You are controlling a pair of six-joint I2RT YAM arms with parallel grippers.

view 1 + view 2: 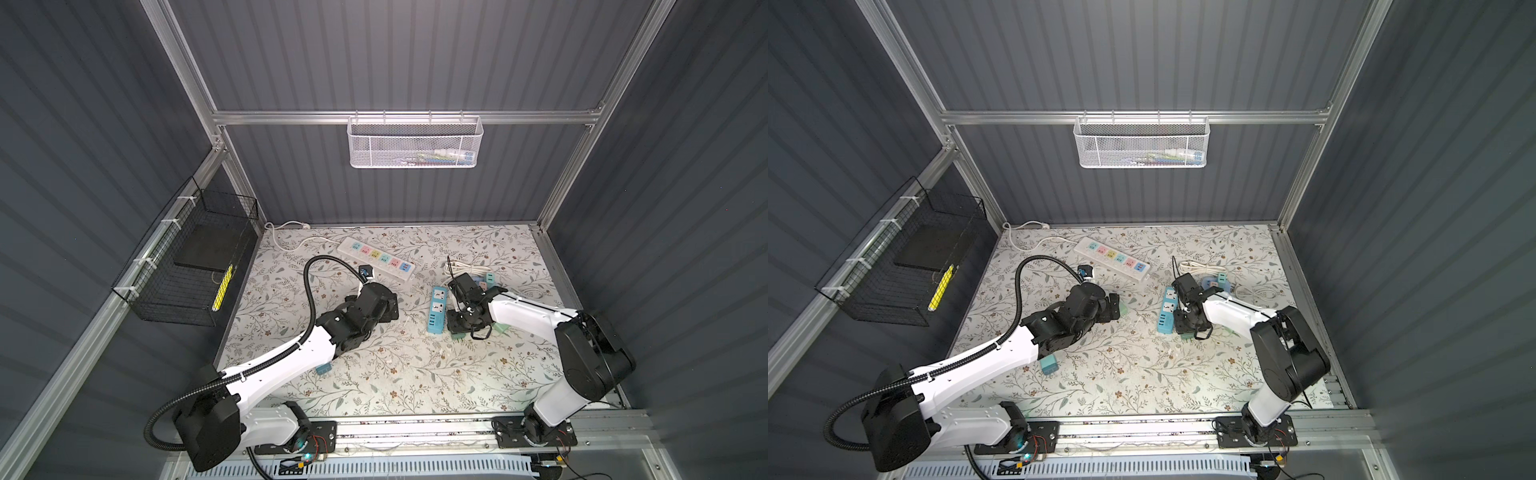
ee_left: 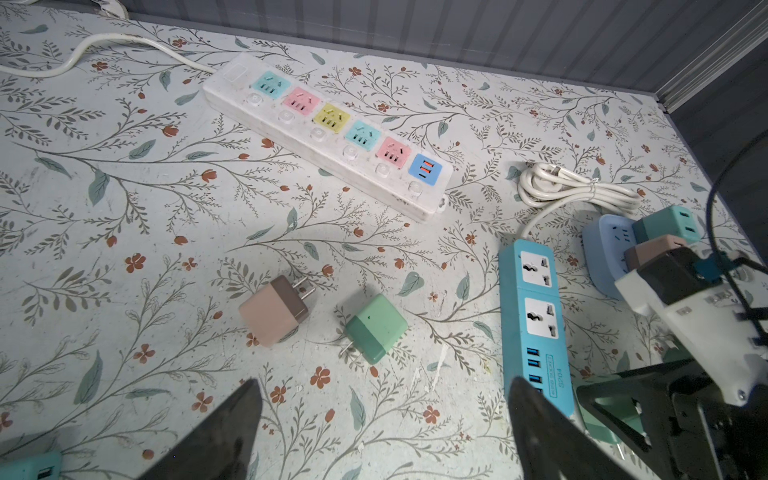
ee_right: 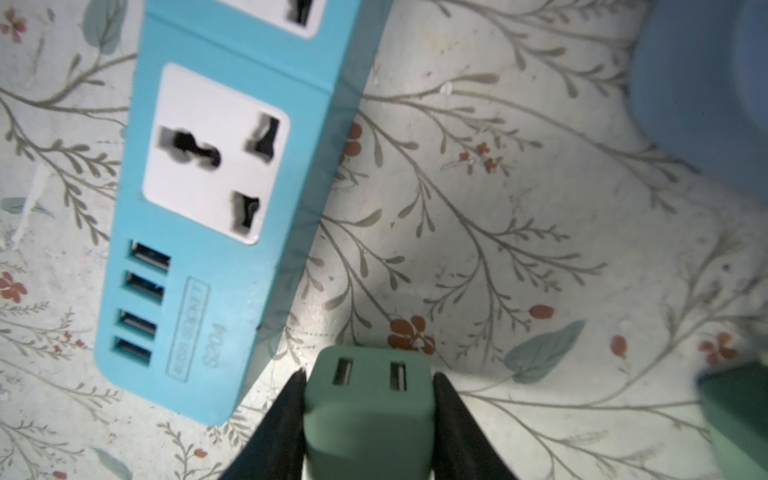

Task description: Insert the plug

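Cannot see prongs of green plug (image 3: 368, 407); rear cropped. Found it pinched in right gripper (image 3: 370, 376) just beside USB end of blue power strip (image 3: 216, 208), ports visible to wrist camera, long axis roughly along strip. Noted left gripper (image 2: 384, 382) spread wide.

Blue power strip (image 2: 534, 328): boxed label "4USB SOCKET" near USB ports, "S204" printed beside it.

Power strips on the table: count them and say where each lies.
3. The white strip along the back; the blue strip mid-table; the pale blue socket block right of it, partly hidden by the right arm.
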